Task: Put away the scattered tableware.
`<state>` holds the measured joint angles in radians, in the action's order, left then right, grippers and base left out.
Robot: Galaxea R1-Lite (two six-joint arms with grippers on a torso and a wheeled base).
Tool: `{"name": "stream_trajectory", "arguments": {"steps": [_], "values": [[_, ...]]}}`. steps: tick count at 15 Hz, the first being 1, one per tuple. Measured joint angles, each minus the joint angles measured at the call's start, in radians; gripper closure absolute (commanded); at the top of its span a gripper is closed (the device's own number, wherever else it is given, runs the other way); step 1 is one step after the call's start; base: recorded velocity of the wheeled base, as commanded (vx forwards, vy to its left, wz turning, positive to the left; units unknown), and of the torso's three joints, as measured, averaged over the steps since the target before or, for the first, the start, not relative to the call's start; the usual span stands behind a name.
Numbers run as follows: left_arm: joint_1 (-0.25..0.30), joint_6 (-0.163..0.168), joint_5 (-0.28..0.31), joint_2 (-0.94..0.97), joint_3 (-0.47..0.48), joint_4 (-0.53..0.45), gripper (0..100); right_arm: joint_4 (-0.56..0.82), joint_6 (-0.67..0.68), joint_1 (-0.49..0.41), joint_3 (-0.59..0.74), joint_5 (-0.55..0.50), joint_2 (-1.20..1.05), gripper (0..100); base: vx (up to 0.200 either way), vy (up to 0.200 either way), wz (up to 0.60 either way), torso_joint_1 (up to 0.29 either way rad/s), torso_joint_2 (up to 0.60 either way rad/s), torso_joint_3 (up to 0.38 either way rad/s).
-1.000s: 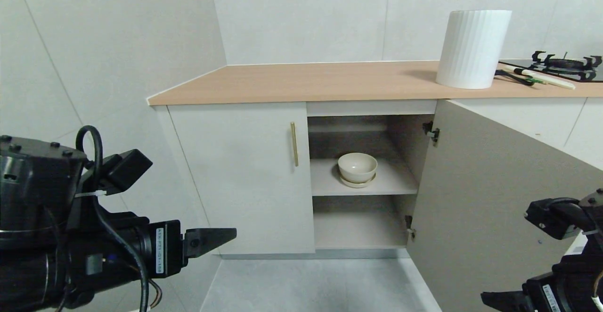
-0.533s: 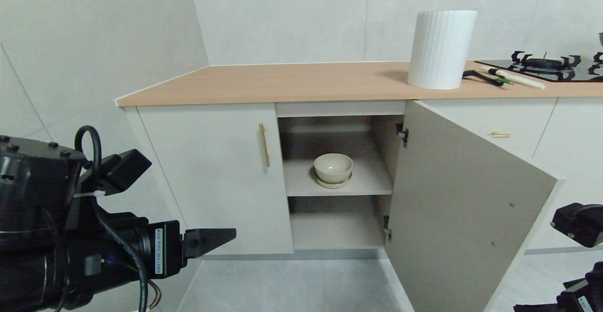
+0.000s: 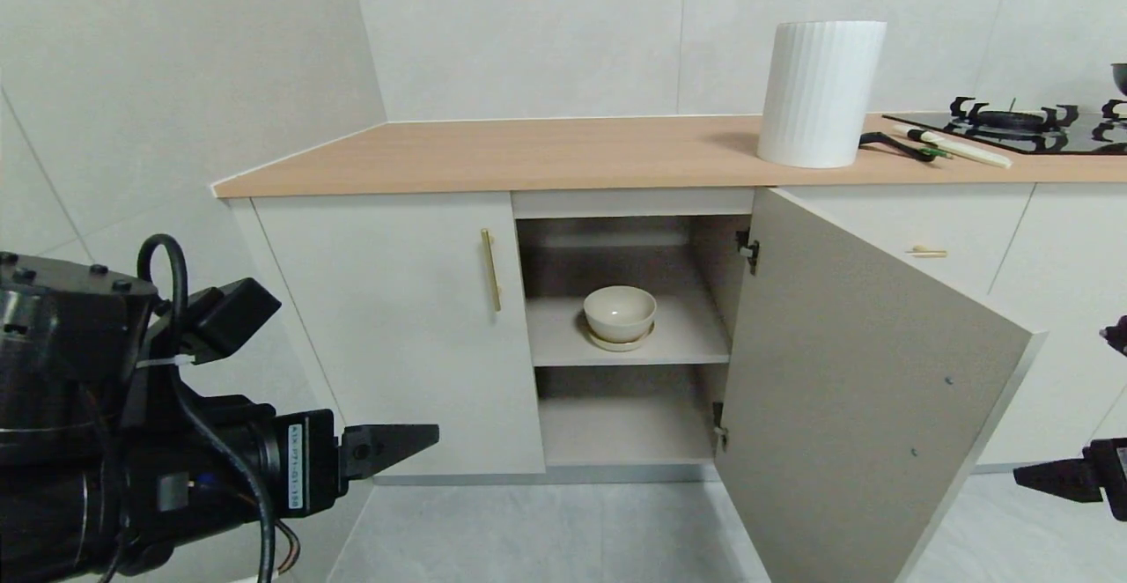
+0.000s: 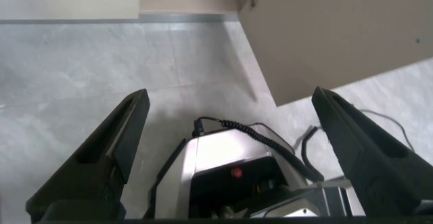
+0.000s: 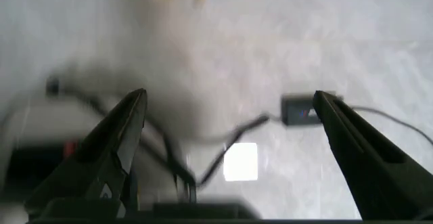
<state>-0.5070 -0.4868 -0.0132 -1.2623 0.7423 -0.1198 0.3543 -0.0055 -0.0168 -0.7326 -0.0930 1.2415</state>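
L gripper [image 4: 230,139]: jaws apart, empty, well above floor. R gripper [image 5: 230,149]: jaws apart, empty, low, right of open cabinet door [image 3: 863,372]. Bowl [image 3: 620,311] on saucer [image 3: 621,343], upper shelf [image 3: 687,341], looks stowed. Utensils [image 3: 955,147] on table [image 3: 546,153], beside white ribbed cylinder [image 3: 819,94]. Long axis roughly along table, up-left of R jaws. R arm nearer, prob. next pick.

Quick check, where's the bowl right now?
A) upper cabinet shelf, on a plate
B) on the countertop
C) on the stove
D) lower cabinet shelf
A: the bowl sits on a plate on the upper shelf, behind the open door.
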Motion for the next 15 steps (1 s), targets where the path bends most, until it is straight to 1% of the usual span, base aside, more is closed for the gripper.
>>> {"name": "stream_trajectory", "arguments": {"steps": [2,5,8,10,15], "values": [[-0.001,0.000,0.000,-0.001,0.000,0.001,0,-0.051,-0.008,-0.081,-0.003,0.009,0.055,0,0.000,0.000,0.00,0.000,0.00,0.000],[-0.001,-0.002,-0.001,-0.001,0.000,0.003,0,-0.162,0.012,-0.113,-0.003,0.015,0.124,0,0.000,0.000,0.00,0.000,0.00,0.000],[-0.001,-0.009,0.002,0.010,0.004,0.005,0,-0.251,0.125,-0.115,-0.005,0.032,0.194,0,0.000,0.000,0.00,0.000,0.00,0.000],[-0.001,-0.010,0.003,0.017,0.006,0.005,0,-0.303,0.167,-0.113,-0.006,0.036,0.230,0,0.000,0.000,0.00,0.000,0.00,0.000],[-0.001,-0.010,0.003,0.023,0.005,0.023,0,-0.313,0.230,-0.071,-0.005,0.037,0.282,0,0.000,0.000,0.00,0.000,0.00,0.000]]}}
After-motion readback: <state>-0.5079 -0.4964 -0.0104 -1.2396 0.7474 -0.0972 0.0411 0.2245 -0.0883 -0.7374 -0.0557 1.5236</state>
